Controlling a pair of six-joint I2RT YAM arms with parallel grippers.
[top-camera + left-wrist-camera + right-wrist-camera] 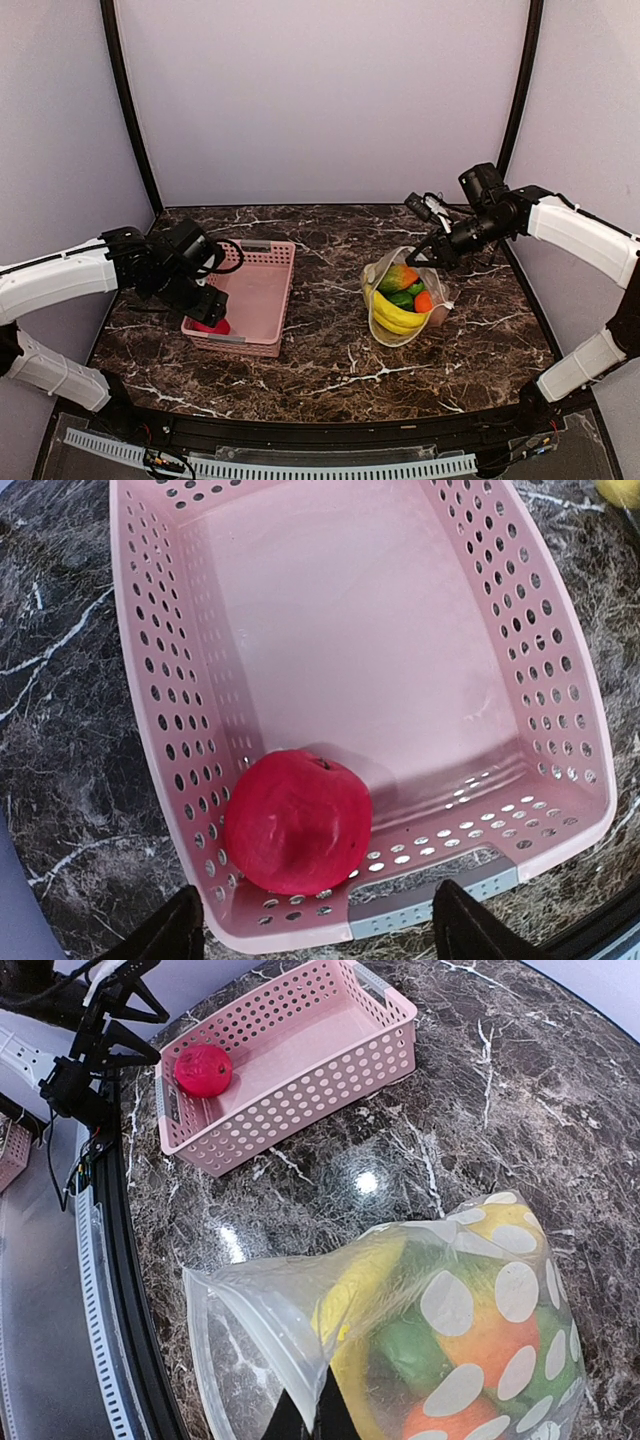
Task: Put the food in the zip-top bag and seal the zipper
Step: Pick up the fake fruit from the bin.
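Now, the left tool hovers over the near end of the pink basket, fingers spread wide with nothing between them. Just below sits the magenta-red piece, alone on the basket floor and tucked against the corner wall.

Across the surface, well apart from the basket, the right tool is pinched together on the rim of the zip-top bag, holding its mouth up and open. Inside lie the banana, the green pieces and the orange. The zipper gapes, unsealed.

So the loading looks nearly done, and this is the pick of the last fruit. The next move calls for the left tool to drop straight down, straddle that round, glossy piece at its widest part and close firmly, since it could squirt out toward the wall. Then comes the carry across to the held-open mouth, with sealing to follow.
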